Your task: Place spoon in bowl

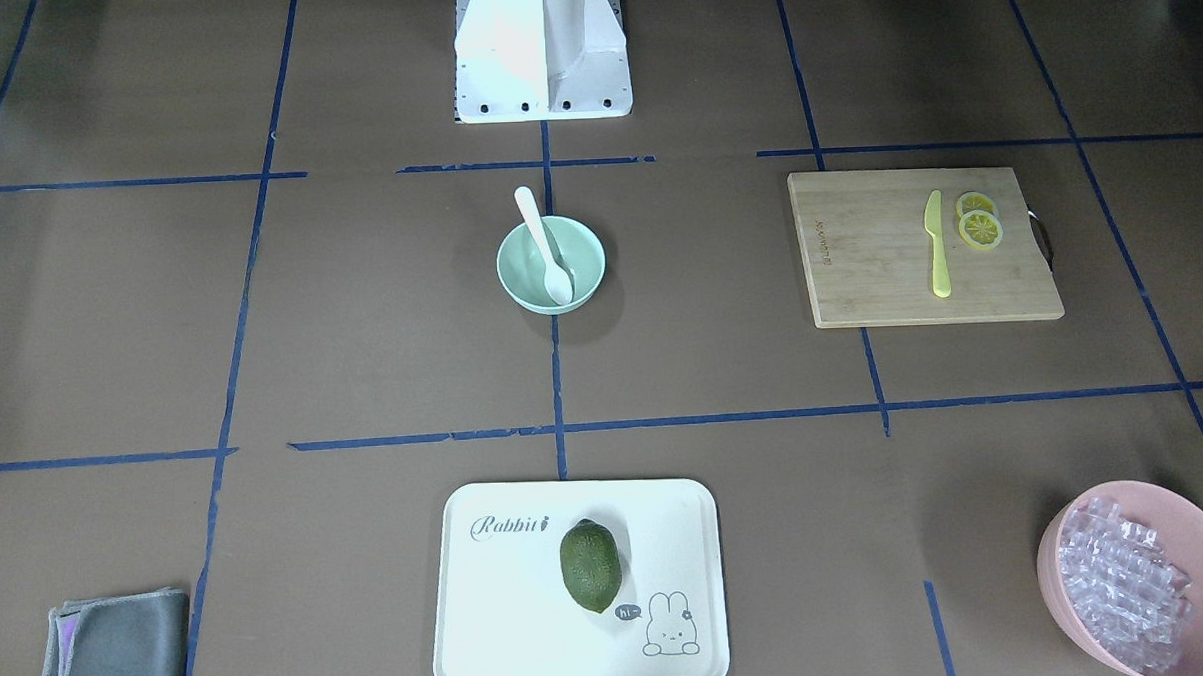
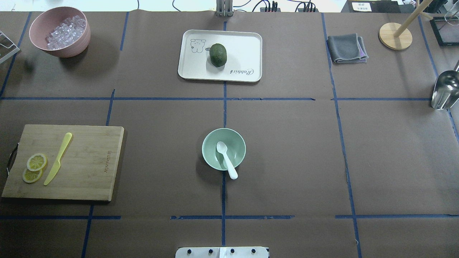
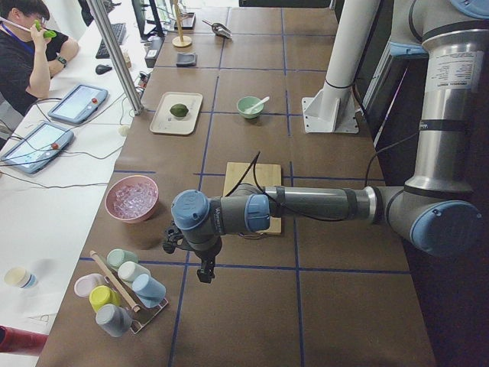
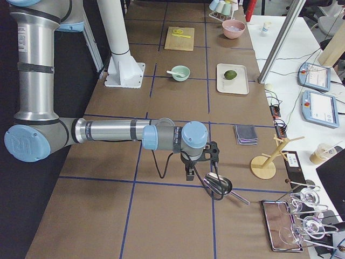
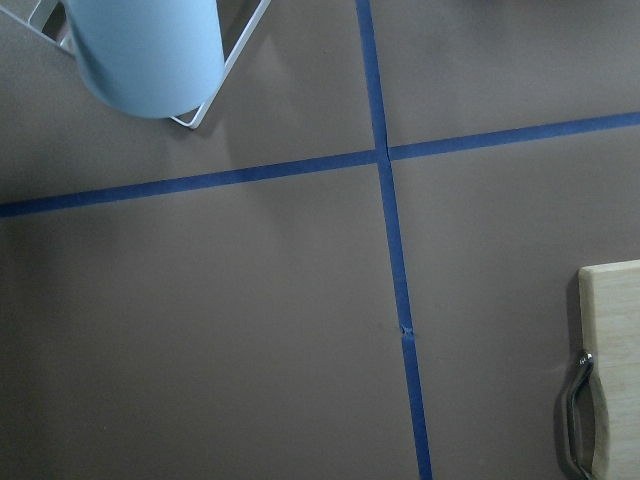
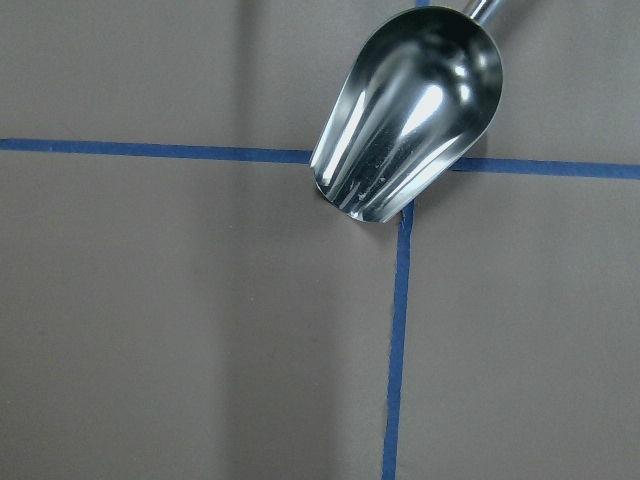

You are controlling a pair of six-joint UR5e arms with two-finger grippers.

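Small white plastic spoon point(image 2: 226, 160) rests in small round mint-green bowl point(image 2: 209, 157), handle over rim; I judge task done. Left gripper point(image 3: 205, 274), right gripper point(image 4: 190, 174): cannot tell if parted

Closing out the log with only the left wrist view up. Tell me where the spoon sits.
Observer: The spoon lies in the bowl, scoop inside, handle out over the rim on the robot's side.
Operator: Give me the right arm.
Observer: The right gripper hangs beside a metal scoop, far from the bowl; I cannot judge its jaws.
Operator: Check the knife is elsewhere.
Observer: The yellow knife lies on the cutting board, beside two lemon slices.
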